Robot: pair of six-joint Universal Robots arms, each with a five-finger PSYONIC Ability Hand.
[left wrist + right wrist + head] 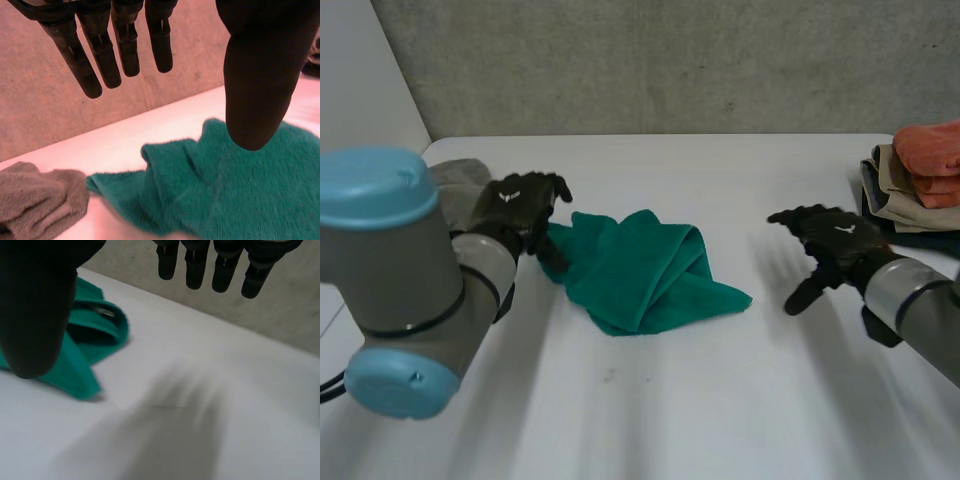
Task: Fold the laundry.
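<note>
Green towel point(645, 270) crumpled on white table point(670, 400), left hand point(517, 212) poised at its left corner, fingers straight and empty, right hand point(840, 240) well apart, fingers spread, folded stack point(920, 175) beside it.

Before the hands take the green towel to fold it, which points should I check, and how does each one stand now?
1. Left hand open and free: ok.
2. Right hand open and free: ok.
3. Green towel lying flat: not ok, it is crumpled.
4. Right hand at the towel: not ok, the table shows between them.
5. Left hand touching the towel's corner: cannot tell.
6. Folded stack away from the towel: ok.
</note>
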